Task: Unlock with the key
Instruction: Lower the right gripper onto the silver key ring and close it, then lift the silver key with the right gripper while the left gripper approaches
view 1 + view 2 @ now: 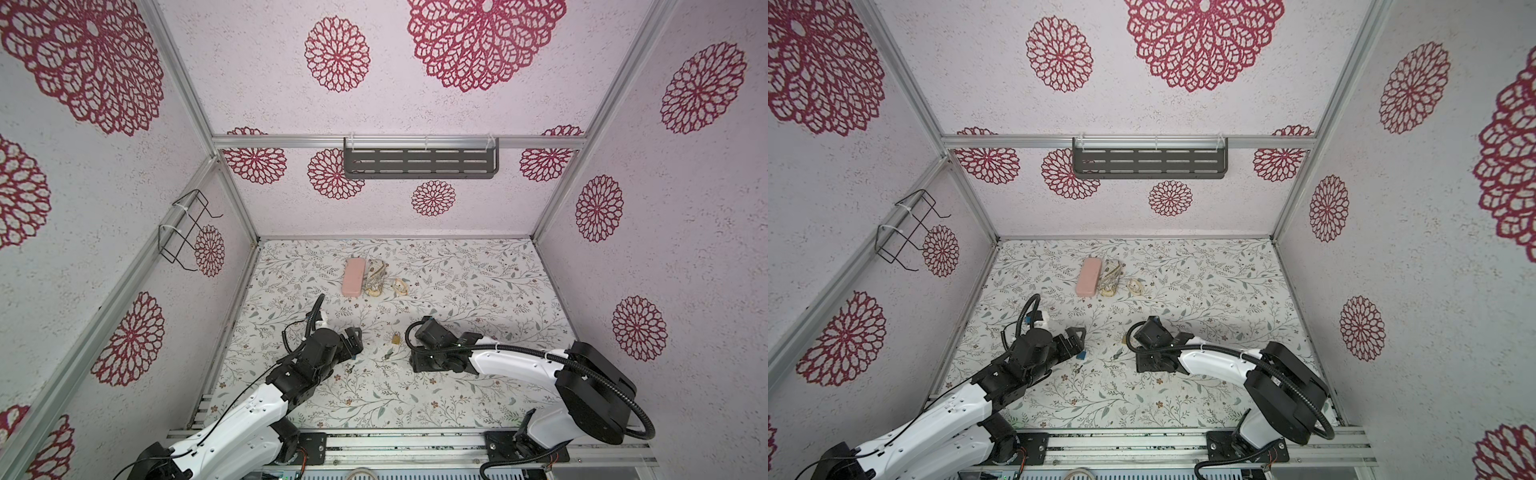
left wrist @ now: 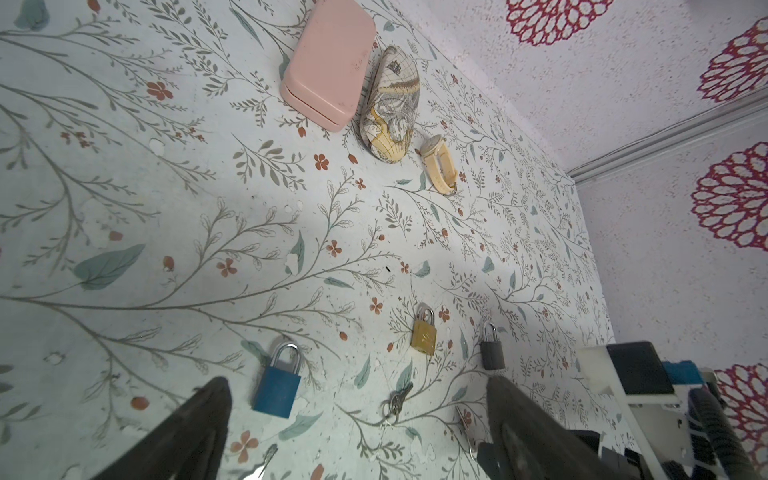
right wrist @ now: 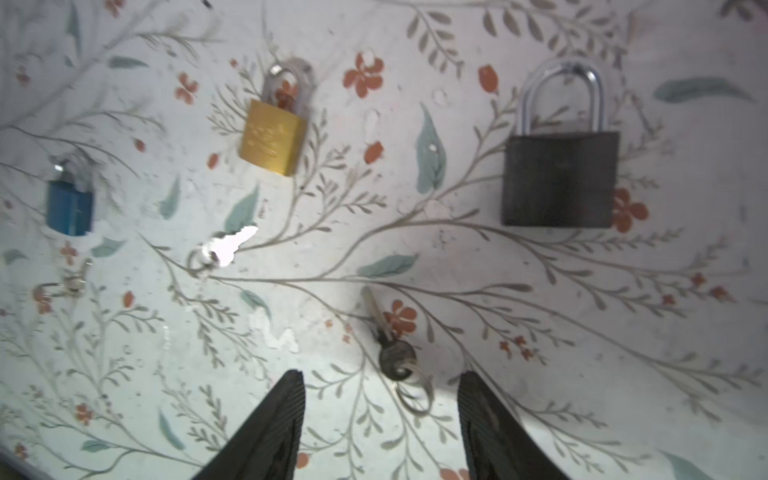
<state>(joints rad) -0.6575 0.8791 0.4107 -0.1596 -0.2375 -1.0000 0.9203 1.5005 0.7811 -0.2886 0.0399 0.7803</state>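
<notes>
Here we find the right gripper (image 3: 381,374) down near the floral table (image 3: 623,374), its fingers standing apart and gripping nothing. The dark-headed key (image 3: 384,332) lies flat just ahead of them, its ring falling in the gap, and neither finger touches it. Taking the brass padlock (image 3: 274,133) as our mark, this key lies nearer the robot than it, off toward the grey padlock (image 3: 559,178), which lies on the brass one's right-arm side. On its other side lies the blue padlock (image 2: 277,384), just ahead of the left gripper (image 2: 357,380), whose fingers are spread wide and empty. A shiny key (image 3: 232,245) lies just beside the brass padlock. Well beyond the brass padlock we see a pink case (image 2: 328,62).
</notes>
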